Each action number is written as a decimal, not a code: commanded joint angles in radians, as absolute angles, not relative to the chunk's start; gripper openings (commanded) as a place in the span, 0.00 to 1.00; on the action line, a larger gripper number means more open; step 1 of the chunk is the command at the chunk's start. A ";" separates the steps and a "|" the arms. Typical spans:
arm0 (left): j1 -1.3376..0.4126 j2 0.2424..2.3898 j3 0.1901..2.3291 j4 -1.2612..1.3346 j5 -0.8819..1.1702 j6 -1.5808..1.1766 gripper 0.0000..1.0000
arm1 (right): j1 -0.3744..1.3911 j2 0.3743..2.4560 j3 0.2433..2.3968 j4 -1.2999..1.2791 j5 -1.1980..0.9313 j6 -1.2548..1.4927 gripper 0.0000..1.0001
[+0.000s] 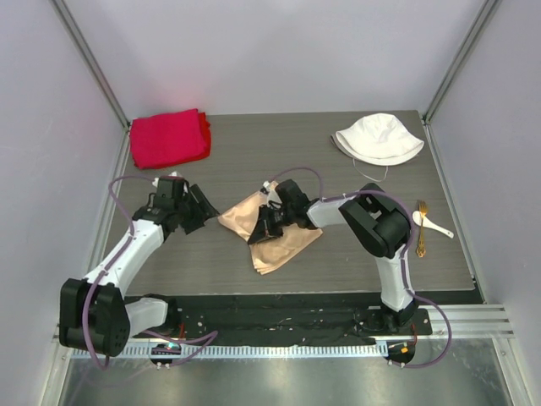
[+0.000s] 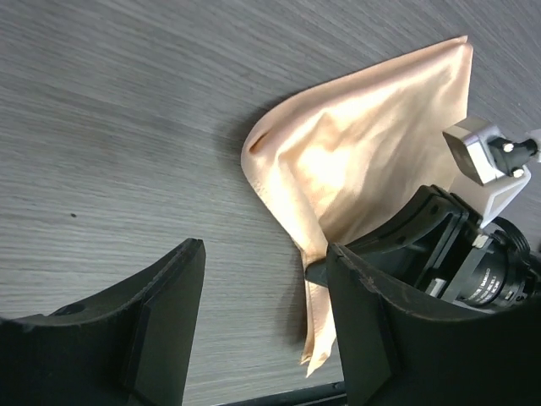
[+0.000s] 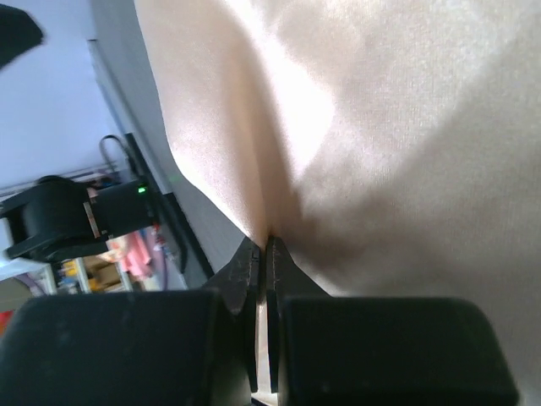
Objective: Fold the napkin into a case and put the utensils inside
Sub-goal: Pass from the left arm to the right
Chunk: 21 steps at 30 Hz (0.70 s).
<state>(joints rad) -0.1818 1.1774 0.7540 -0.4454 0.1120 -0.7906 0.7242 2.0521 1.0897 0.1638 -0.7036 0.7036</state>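
Fingers of the right gripper (image 3: 263,247) are pinched flat on a fold of the napkin (image 1: 283,241), mid-way across the table (image 1: 254,152), and the cloth peaks up there! Left gripper (image 2: 264,254) hangs just beside the cloth's left edge, jaws wide, holding nothing. Progress? Early, I'd say: the napkin is doubled into a loose, puckered wedge, not yet flat and narrow. Spoon (image 1: 434,224) and fork (image 1: 421,230) lie close together at the right edge, not tucked in. Shiny peach satin, thin, slippery-looking.
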 commanded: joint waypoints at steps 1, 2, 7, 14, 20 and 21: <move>-0.198 1.177 0.723 -0.368 0.184 -0.845 0.64 | 0.703 2.039 1.020 0.574 -0.868 0.935 0.01; -0.199 1.177 0.710 -0.350 0.205 -0.876 0.64 | 0.698 2.042 1.006 0.624 -0.877 1.004 0.01; -0.244 1.212 0.655 -0.224 0.209 -1.024 0.65 | 0.687 2.077 0.957 0.856 -0.908 1.141 0.01; -0.351 1.305 0.689 -0.176 0.135 -1.124 0.66 | 0.687 2.082 0.942 0.838 -0.885 1.124 0.01; -0.420 1.336 0.696 -0.178 0.058 -1.170 0.65 | 0.689 2.089 0.928 0.831 -0.881 1.106 0.01; -0.423 1.339 0.699 -0.179 0.060 -1.172 0.65 | 0.687 2.089 0.927 0.822 -0.877 1.101 0.01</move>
<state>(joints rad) -0.4061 1.3289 0.6582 -0.2249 0.1150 -1.1282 0.6903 2.0838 0.9329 0.7723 -0.8673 1.1076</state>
